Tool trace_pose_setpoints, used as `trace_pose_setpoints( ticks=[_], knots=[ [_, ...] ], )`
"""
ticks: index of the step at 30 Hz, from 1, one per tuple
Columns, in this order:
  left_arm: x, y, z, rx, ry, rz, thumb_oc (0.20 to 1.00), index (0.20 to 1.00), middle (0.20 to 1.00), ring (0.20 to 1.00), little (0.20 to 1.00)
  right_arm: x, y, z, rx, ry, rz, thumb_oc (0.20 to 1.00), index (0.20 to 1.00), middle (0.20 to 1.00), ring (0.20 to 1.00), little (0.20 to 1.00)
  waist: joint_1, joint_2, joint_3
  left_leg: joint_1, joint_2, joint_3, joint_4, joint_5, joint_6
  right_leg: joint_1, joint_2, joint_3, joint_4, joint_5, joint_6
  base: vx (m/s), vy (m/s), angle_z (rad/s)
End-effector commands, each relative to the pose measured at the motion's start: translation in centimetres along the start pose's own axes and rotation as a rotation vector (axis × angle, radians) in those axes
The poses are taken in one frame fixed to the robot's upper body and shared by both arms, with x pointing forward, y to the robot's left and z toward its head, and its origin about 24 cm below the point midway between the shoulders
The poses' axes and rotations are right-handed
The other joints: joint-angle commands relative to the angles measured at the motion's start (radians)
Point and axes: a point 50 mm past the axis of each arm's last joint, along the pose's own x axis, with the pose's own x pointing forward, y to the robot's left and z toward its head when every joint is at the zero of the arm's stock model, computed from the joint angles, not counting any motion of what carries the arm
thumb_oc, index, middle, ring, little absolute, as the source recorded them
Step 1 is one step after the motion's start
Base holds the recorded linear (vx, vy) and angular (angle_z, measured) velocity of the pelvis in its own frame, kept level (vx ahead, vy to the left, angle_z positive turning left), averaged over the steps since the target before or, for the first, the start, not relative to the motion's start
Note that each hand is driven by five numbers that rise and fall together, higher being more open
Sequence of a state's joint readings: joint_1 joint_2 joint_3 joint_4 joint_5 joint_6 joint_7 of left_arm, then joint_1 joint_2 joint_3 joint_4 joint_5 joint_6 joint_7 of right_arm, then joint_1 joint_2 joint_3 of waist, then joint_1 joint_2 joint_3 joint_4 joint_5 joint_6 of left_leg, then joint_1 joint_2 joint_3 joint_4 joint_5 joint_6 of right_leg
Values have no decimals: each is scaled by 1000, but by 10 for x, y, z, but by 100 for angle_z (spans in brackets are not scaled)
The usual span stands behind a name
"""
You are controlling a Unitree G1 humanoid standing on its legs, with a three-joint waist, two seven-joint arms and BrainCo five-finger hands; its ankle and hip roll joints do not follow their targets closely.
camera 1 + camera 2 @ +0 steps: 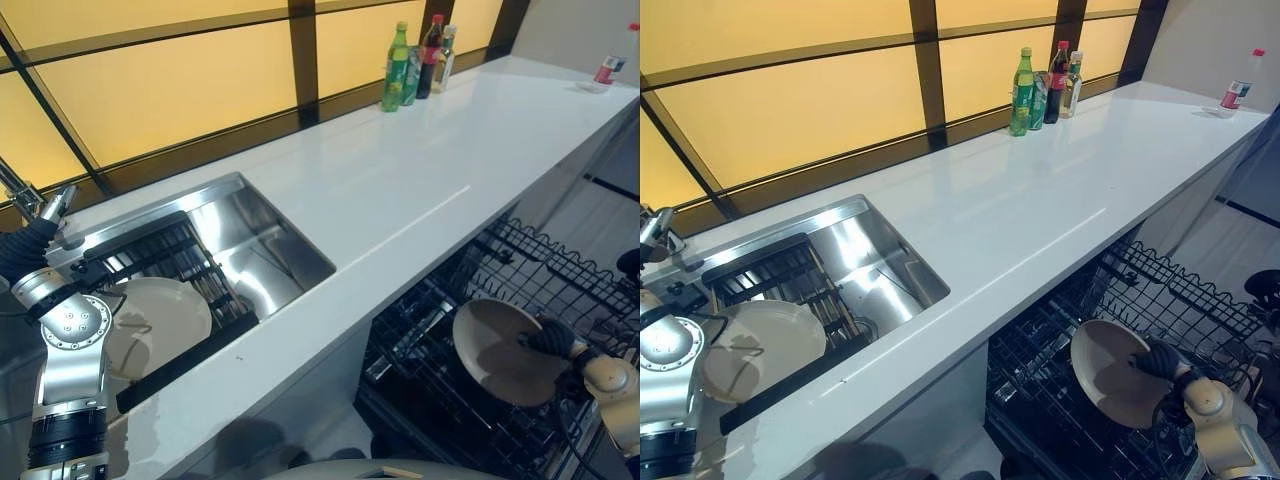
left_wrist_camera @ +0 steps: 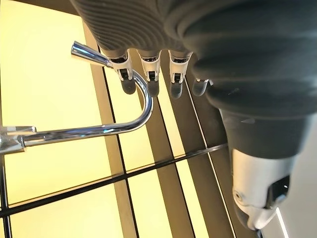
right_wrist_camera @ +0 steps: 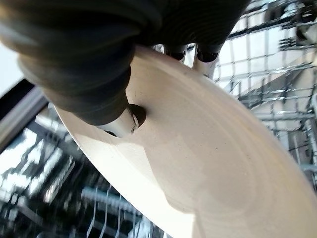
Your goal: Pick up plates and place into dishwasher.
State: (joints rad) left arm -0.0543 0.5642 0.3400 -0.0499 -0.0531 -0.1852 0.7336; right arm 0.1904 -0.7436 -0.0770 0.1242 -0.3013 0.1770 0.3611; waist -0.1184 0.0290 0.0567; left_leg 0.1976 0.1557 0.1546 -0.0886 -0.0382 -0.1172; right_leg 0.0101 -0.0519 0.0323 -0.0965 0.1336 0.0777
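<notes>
At the worktop's left end, one round cream plate (image 1: 160, 322) lies in the steel sink (image 1: 262, 262) against the black dish rack (image 1: 165, 262), so you have at least that one left to load. Your left hand (image 2: 148, 69) hangs relaxed and empty near the chrome tap (image 2: 99, 126). On the right, your right hand (image 3: 99, 94) pinches a second cream plate (image 1: 1115, 372) by its rim, thumb on its face, above the open dishwasher's black wire rack (image 1: 1200, 300), not seated yet.

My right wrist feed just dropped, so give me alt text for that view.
The right hand pinches a cream plate at its rim, thumb on the near face and fingers curled over the far edge. The plate hangs tilted above the dishwasher rack, whose wires show behind and below it.
</notes>
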Motion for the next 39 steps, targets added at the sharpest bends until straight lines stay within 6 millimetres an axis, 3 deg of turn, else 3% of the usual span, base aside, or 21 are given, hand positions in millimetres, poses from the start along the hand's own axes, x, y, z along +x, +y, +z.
trace_pose_setpoints(
  ticks=[1, 8, 18, 23, 28, 32, 39],
  knots=[
    [18, 12, 10, 48, -118, 17, 1000, 1000, 1000, 1000, 1000, 6, -16, 22, -117, -82, -21, 200, 200, 200, 200, 200, -9, -75, -14, -68, -26, -33, 35, 82, 40, 73, 24, -32, 25, -74, -36, 24, 4, 6],
    [11, 12, 8, 42, -108, 20, 1000, 1000, 1000, 1000, 1000, 7, 8, 33, -354, -91, 116, 200, 200, 200, 200, 200, -9, -68, -8, -74, -26, -31, 47, 82, 37, 67, 23, -29, 35, -80, -38, 13, 11, 2],
    [7, 3, 11, 29, -92, 21, 1000, 1000, 1000, 1000, 1000, 23, 59, 37, -487, -65, 183, 200, 200, 200, 200, 200, -1, -45, 6, -86, -29, -32, 60, 80, 39, 61, 12, -33, 42, -88, -39, 13, 38, 1],
    [7, 2, 11, 28, -92, 9, 1000, 1000, 1000, 1000, 1000, 27, 81, 35, -446, -42, 248, 200, 200, 200, 200, 200, 6, -38, 5, -88, -33, -34, 59, 78, 38, 62, 5, -41, 40, -91, -37, 8, 12, 1],
    [9, -5, 14, 24, -94, -18, 1000, 1000, 1000, 1000, 1000, 31, 110, 18, -427, 50, 365, 200, 200, 200, 200, 200, 18, -32, 5, -95, -33, -40, 67, 73, 36, 63, -1, -55, 45, -99, -37, 0, 0, 0],
    [11, -9, 16, 23, -93, -31, 1000, 1000, 1000, 1000, 1000, 32, 123, 4, -386, 114, 423, 200, 200, 200, 200, 200, 29, -33, 5, -98, -33, -50, 80, 69, 34, 72, -3, -64, 47, -103, -39, 20, -6, 10],
    [11, -8, 16, 27, -90, -39, 1000, 1000, 1000, 1000, 1000, 30, 133, 0, -319, 134, 449, 200, 200, 200, 200, 200, 38, -37, 0, -94, -33, -63, 79, 66, 34, 83, -4, -72, 45, -106, -40, 12, -6, 9]
  ],
)
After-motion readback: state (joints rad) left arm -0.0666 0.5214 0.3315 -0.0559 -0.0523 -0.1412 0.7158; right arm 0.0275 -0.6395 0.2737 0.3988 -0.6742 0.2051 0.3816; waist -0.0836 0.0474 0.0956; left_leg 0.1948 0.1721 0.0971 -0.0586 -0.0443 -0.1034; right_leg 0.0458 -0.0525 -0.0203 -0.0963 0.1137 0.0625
